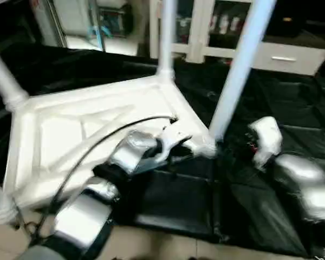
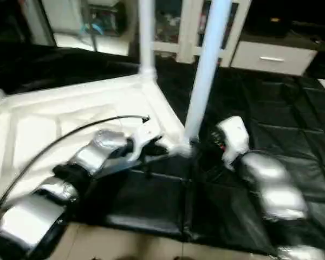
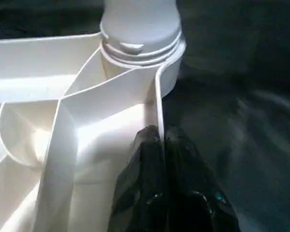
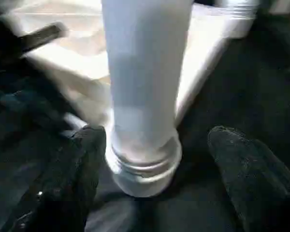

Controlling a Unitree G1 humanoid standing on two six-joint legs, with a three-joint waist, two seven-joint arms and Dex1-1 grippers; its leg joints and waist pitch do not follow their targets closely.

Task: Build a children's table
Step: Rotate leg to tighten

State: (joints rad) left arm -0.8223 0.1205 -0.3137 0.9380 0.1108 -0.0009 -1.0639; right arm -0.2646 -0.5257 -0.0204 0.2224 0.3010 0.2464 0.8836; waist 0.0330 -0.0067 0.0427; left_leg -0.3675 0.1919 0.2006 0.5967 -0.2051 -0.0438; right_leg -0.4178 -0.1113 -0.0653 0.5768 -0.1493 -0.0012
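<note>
The children's table lies upside down on a black mat. Its white ribbed tabletop faces up, and white legs stand in its corner sockets. My left gripper is shut on the tabletop's thin rim wall, just short of the near right corner socket. The leg in that corner rises upright, with its threaded collar seated at the socket. My right gripper is open around this leg's base, one black finger on each side. The far-side finger stands clear of the tube.
Other legs stand at the far corner and the left corner. A white cabinet with glass doors and a drawer stands behind the black mat. A black cable arches over my left forearm. Tiled floor borders the mat's near edge.
</note>
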